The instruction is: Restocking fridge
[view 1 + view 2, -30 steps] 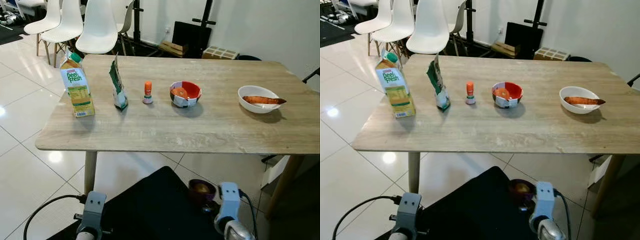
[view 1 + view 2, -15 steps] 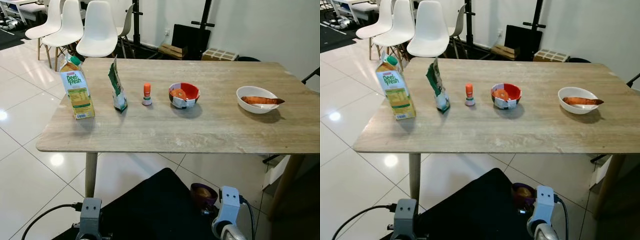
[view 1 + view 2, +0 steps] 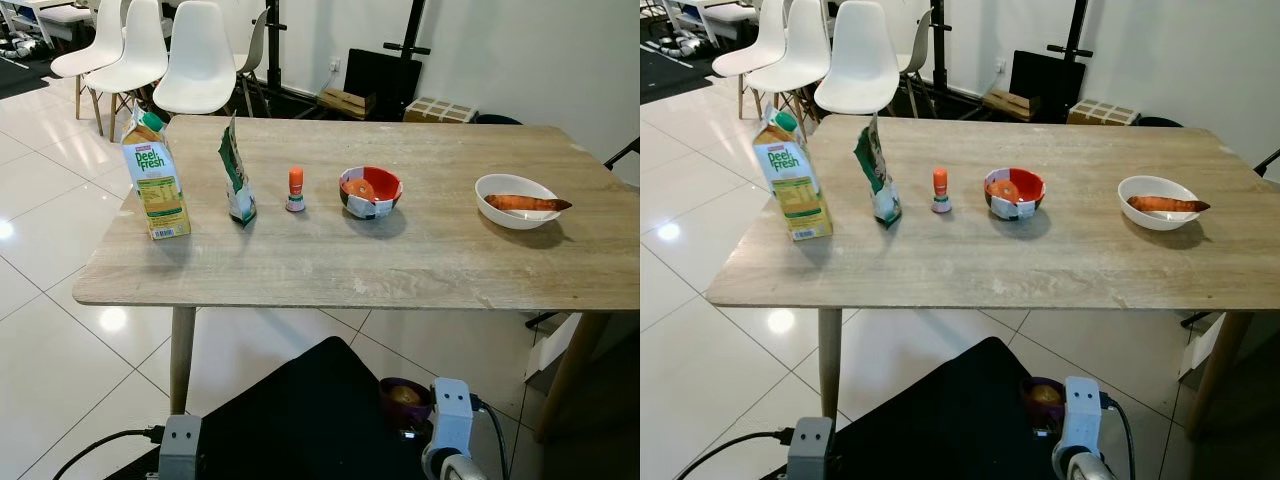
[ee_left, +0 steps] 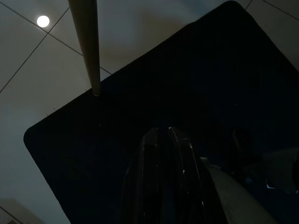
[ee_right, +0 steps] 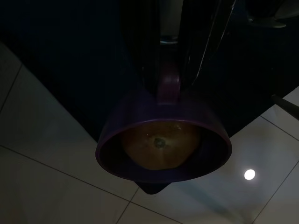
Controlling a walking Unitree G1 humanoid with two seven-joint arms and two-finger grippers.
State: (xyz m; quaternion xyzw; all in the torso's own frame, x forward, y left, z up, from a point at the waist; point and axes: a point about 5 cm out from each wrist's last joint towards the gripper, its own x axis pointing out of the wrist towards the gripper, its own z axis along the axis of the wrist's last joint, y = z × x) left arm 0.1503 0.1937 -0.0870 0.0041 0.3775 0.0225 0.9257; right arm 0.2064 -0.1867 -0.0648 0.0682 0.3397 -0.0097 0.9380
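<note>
Because the goods waited in a row for carrying to the fridge, the table [image 3: 420, 260] bore, from nine o'clock to three, a juice carton [image 3: 155, 185], a green pouch [image 3: 236, 178], a small orange-capped bottle [image 3: 295, 189], a red bowl [image 3: 371, 189] and a white bowl [image 3: 516, 198] with a sweet potato [image 3: 524, 202]. Low at six o'clock, the right gripper [image 5: 170, 70] pinched the handle of a purple cup [image 5: 163, 151], kept level so the fruit [image 5: 160, 143] sat inside. The left gripper [image 4: 166, 140] hung idle, fingers pressed together.
</note>
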